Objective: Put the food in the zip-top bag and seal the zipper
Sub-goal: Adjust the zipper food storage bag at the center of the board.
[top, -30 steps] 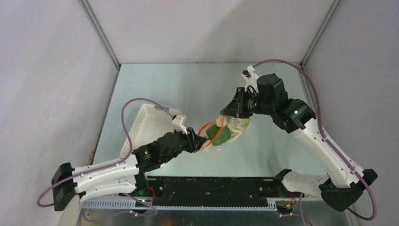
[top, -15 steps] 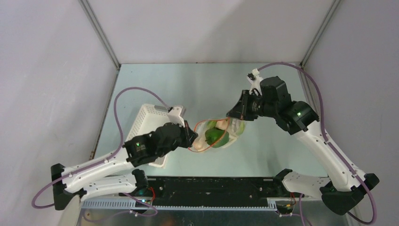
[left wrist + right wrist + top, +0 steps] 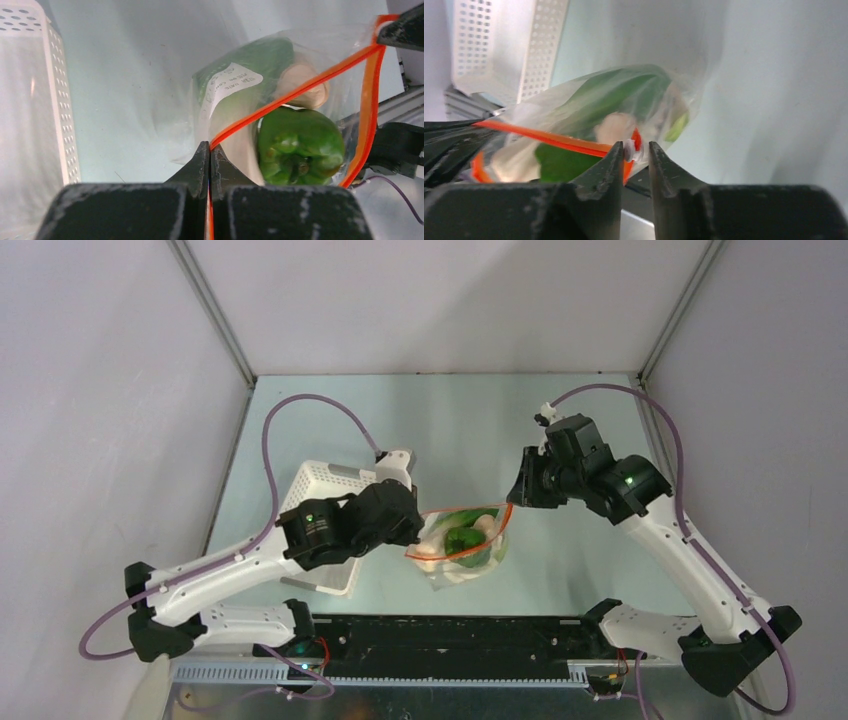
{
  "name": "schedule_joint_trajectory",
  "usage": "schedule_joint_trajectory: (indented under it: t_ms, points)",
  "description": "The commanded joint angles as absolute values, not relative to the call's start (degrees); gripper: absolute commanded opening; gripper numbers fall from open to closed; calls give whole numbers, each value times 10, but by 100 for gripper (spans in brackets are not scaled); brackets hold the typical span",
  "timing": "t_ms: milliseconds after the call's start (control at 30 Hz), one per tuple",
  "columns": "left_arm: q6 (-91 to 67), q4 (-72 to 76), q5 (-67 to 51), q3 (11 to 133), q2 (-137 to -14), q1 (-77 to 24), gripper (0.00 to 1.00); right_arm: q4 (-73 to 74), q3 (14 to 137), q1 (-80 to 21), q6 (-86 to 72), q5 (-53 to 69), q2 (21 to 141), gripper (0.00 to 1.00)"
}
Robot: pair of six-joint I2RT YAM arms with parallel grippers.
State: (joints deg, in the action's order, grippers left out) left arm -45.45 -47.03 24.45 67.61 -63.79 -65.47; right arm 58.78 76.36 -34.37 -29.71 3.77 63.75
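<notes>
The left gripper (image 3: 209, 150) and right gripper (image 3: 633, 150) are clamping the zipper (image 3: 369, 105) ends, mid-frame. The limp, slippery bag (image 3: 465, 565) is sagging; grip its strip.

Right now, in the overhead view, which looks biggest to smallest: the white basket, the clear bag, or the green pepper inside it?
1. white basket, partly hidden yet clearly largest
2. zip-top bag
3. green pepper, sitting inside the bag
</notes>
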Motion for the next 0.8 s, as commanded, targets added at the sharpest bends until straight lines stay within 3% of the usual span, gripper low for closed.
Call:
schedule_joint_trajectory:
  t_ms: [0, 200, 400, 533, 600, 700, 767]
  points:
    - [-427, -459, 237, 664, -604, -648, 0, 578, 756, -326, -242, -8, 645, 34]
    - [-425, -422, 220, 641, -596, -640, 0, 543, 749, -322, -225, 30, 641, 56]
    - [-417, -397, 204, 648, -596, -635, 0, 460, 756, -322, -200, 49, 537, 62]
    - [-419, -388, 194, 653, -599, -634, 0, 378, 735, -324, -203, 158, 496, 50]
    - [-426, -389, 195, 655, -600, -633, 0, 340, 720, -337, -221, 238, 499, 36]
    - [-441, -397, 194, 658, -600, -628, 0, 301, 702, -408, -244, 294, 533, 15]
    - [-451, -403, 192, 661, -600, -626, 0, 303, 700, -473, -233, 281, 564, 12]
